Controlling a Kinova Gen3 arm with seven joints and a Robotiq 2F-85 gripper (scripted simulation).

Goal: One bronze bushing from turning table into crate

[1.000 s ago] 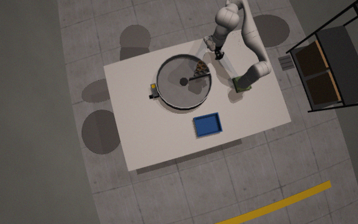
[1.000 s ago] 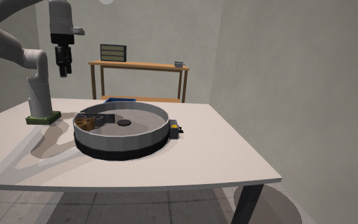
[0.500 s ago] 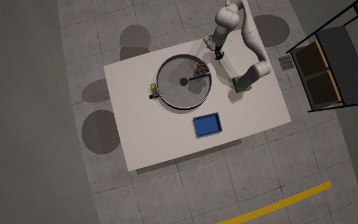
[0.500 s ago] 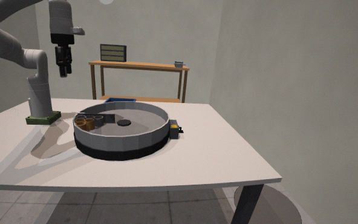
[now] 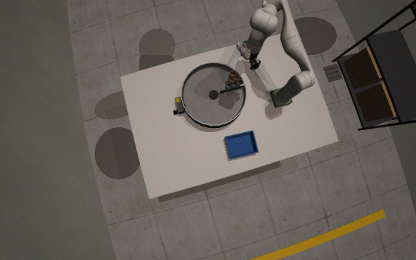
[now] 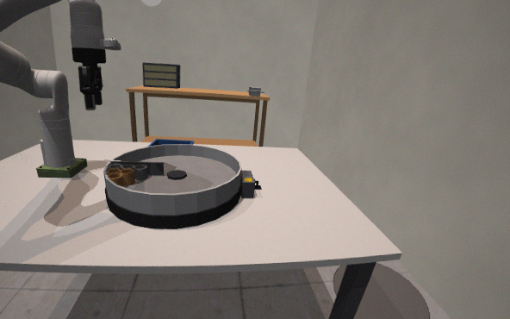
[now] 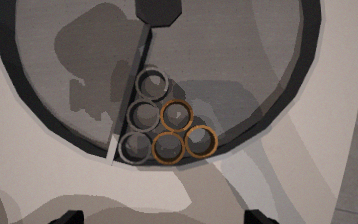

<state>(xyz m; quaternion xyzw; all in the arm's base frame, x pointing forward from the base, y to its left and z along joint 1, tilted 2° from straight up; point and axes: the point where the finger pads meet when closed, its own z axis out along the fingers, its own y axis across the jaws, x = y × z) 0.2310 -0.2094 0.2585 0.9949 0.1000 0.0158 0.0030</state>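
Note:
The round grey turning table [image 5: 213,95] holds a cluster of bushings by its rim, against a dark divider bar [image 7: 129,97]. In the wrist view three bronze bushings [image 7: 176,116] [image 7: 168,148] [image 7: 201,141] stand upright and touch each other. Three grey bushings [image 7: 151,84] [image 7: 143,115] [image 7: 135,148] stand beside them along the bar. The cluster also shows in the side view [image 6: 125,174]. My gripper [image 6: 90,103] is open and empty, high above the table just outside the rim near the cluster; it also shows from above [image 5: 254,65]. The blue crate [image 5: 241,144] lies on the white table.
The arm's green base [image 5: 281,98] is bolted beside the turning table. A small grey box with a yellow label [image 5: 179,105] sits at the rim's opposite side. A wooden shelf [image 6: 198,112] stands behind the table. A dark rack [image 5: 376,81] stands off the table.

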